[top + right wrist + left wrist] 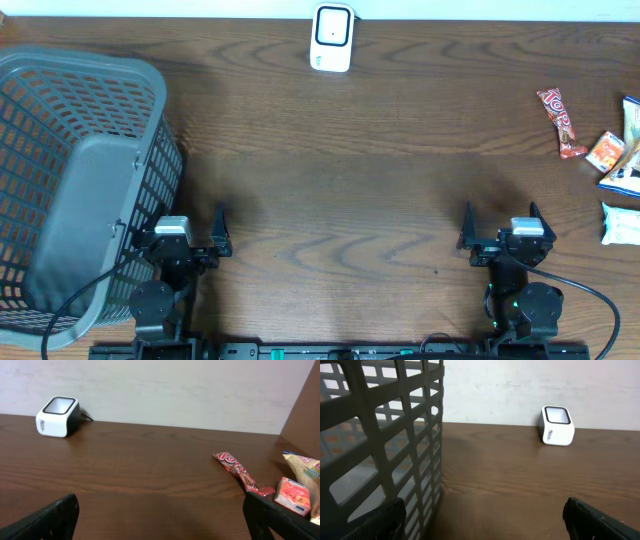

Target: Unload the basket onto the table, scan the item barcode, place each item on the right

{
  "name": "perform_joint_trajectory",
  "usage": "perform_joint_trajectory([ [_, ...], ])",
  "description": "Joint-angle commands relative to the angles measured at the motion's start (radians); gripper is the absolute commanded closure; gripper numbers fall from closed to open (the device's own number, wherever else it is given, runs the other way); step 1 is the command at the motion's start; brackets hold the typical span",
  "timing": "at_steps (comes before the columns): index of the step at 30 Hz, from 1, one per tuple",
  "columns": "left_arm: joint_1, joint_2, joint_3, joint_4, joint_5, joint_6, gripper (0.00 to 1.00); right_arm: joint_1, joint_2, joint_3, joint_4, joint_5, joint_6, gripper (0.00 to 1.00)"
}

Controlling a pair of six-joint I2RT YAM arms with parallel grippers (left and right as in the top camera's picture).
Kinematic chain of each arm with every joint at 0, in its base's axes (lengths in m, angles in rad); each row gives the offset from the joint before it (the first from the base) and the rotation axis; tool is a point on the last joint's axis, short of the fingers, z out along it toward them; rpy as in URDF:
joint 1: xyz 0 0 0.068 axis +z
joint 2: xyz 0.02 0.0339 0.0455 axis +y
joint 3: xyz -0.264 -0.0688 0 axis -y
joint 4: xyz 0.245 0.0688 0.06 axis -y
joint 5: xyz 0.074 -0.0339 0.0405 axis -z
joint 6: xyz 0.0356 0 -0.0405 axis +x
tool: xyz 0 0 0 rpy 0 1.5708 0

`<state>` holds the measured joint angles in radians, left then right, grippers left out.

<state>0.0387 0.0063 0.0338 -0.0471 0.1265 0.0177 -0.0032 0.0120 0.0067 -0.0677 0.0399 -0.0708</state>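
1. My left gripper point(482, 512) sits closest to the lens. Only its dark fingertips point(600, 522) show in the bottom corners of the wrist view; the jaws are spread wide with nothing between them.
2. My right gripper point(160, 507) gapes just as wide and empty, its fingertips cut off by the frame's lower edge.
3. The snacks lie at the table's point(350, 180) right edge: a red candy bar point(559, 122), an orange packet point(606, 152), a blue-and-white bag point(628, 150) and a white packet point(620, 222). The last two are cropped, and I can make out no barcode.
4. The white scanner point(332, 38) stands at the middle of the far edge.
5. Bare wood runs from both grippers to the scanner.
6. The grey basket point(60, 90) takes the left edge. Its mesh wall is just beside my left gripper and blocks about the left third of that wrist view.
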Motion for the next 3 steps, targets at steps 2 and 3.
perform_joint_trajectory([
  [2, 0.004, -0.002, -0.030, -0.013, -0.005, -0.016, 0.02, 0.002, -0.005, -0.001, -0.004, -0.006, -0.013, 0.01],
  [3, 0.004, -0.002, -0.030, -0.013, -0.005, -0.016, 0.02, 0.002, -0.005, -0.001, -0.004, -0.006, -0.013, 0.01],
])
